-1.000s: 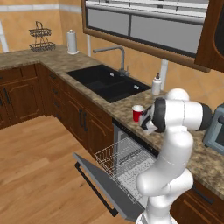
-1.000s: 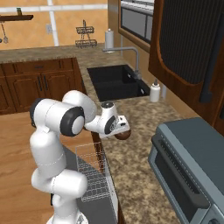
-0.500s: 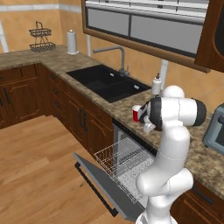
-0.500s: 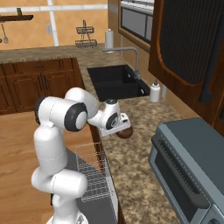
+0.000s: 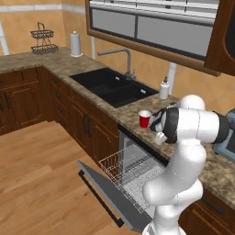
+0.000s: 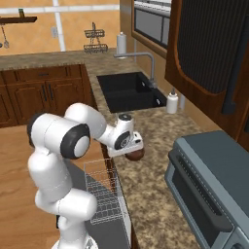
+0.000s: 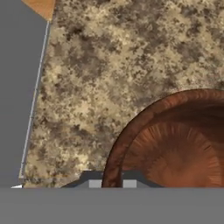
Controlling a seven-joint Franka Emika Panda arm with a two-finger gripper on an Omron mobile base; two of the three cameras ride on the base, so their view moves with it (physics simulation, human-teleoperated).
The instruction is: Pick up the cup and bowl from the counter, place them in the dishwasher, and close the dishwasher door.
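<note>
Brown wood grain is showing in the hand view: the bowl [image 7: 175, 140] is hanging right under us just above the granite counter [image 7: 109, 61], its near rim running between our two fingertips. The gripper [image 7: 111, 183] is pinching that rim, one finger [image 7: 94, 183] outside the wall and one inside. A second ago the jaws were standing wide above the bowl; since then we have been dropping the hand and drawing the fingers together, so the grip on the rim is only just forming.

In the right base view the hand [image 6: 125, 141] is carrying the bowl [image 6: 135, 155] near the counter edge [image 6: 160, 131], just above the dishwasher [image 6: 104, 197]. The red cup [image 5: 144, 119] is standing upright on the counter [image 5: 114, 110], just beside the arm and apart from the bowl, untouched. The dishwasher door [image 5: 110, 195] is lying open with the white wire rack [image 5: 131, 170] pulled out over it.

We are judging the bowl pickup as done: the bowl is on its way to the dishwasher. A thin rim pinch may let the bowl tilt or slip, so a slow, steady carry looks wise as we swing toward the rack. The cup and the door are waiting after that.
</note>
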